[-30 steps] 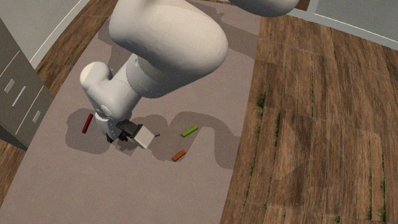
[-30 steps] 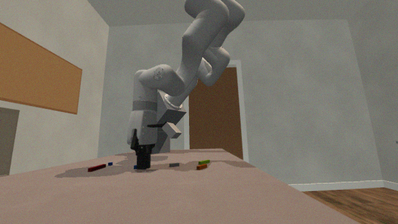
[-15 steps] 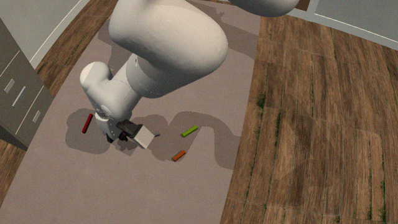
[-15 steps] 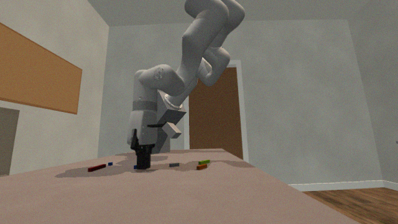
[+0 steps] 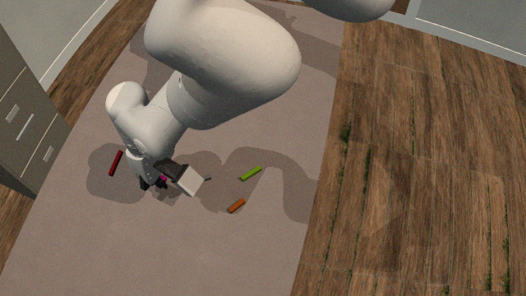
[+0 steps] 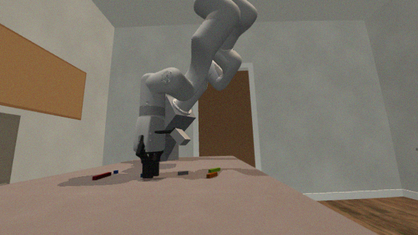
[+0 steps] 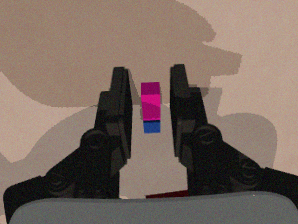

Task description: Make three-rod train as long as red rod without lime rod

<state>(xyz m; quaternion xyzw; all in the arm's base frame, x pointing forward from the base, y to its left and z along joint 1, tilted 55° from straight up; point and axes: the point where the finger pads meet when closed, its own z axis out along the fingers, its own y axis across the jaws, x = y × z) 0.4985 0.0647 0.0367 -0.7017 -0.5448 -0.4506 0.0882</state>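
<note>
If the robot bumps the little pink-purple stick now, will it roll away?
Probably not. The magenta rod has flat, square sides and lies flat, so it should slide rather than roll. It is small, likely light, so the open gripper around it could easily nudge it off the blue rod.

A short magenta rod [image 7: 150,100] is laid flat, end to end with a small blue rod [image 7: 152,127], apparently touching.
</note>
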